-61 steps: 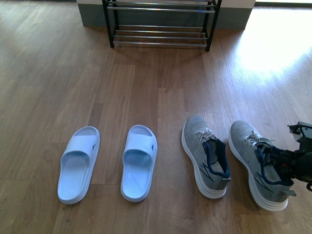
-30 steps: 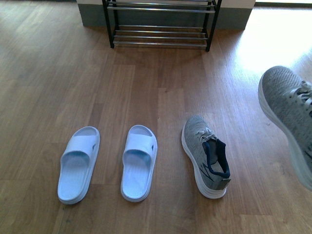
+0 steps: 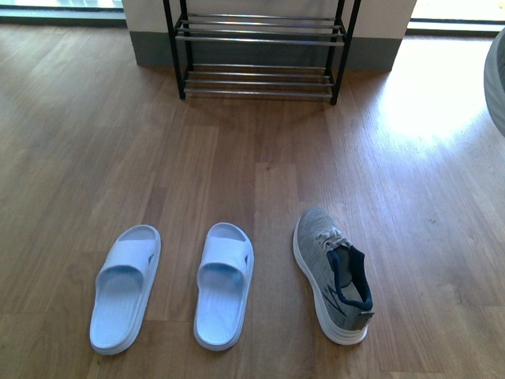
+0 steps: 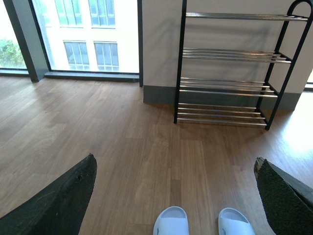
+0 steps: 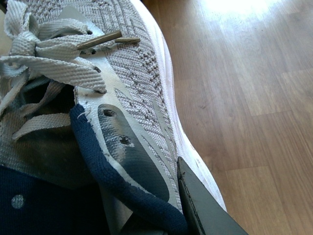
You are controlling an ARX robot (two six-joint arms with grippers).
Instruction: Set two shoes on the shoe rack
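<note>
- Shoes, nearest the robot first: the held sneaker (image 5: 137, 73) is up off the floor in the right gripper (image 5: 161, 210), whose jaws are clamped on the heel collar, one finger (image 5: 203, 213) pressed against the outside wall and the other, I'd guess, down inside the navy lining
- Its long axis runs straight out from the jaws, laces and toe pointing away from the wrist, so the toe would lead on any reach forward
- From the front, only a sliver of it shows at the far right edge, high above the boards
- The left gripper (image 4: 174, 161) carries nothing, jaws wide apart, with the toes of the slides (image 3: 224, 286) showing between its fingers
- Down on the wooden floor (image 3: 426, 237) the other sneaker (image 3: 333, 275) lies flat just beside the pale-blue pair, toe toward the rack
- Farthest off, the shoe rack (image 3: 260, 51) stands against the wall, its silver bars running side to side, no shoe on the tiers I can see
- What the coming move turns on, as I judge it: the rack lies ahead of the held sneaker and off toward the robot's left, well apart from it, so the right arm, the one holding the shoe, would have to carry it forward and inward, then lay the sole across the bars with the toe to the wall
</note>
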